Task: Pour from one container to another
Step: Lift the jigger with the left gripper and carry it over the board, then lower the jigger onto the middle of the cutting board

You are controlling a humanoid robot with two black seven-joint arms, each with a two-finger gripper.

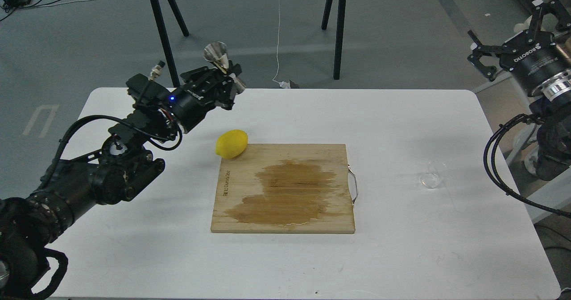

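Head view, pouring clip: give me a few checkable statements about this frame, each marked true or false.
1. The left gripper holds the steel jigger above the table. True.
2. The clear cup stands on the cutting board. False: it stands on the white table, right of the cutting board.
3. The right gripper grips the clear cup. False: it is open, raised beyond the table's right edge, holding nothing.
4. A wet stain darkens the cutting board. True.
5. The lemon lies at the board's near right corner. False: it lies at its far left corner.
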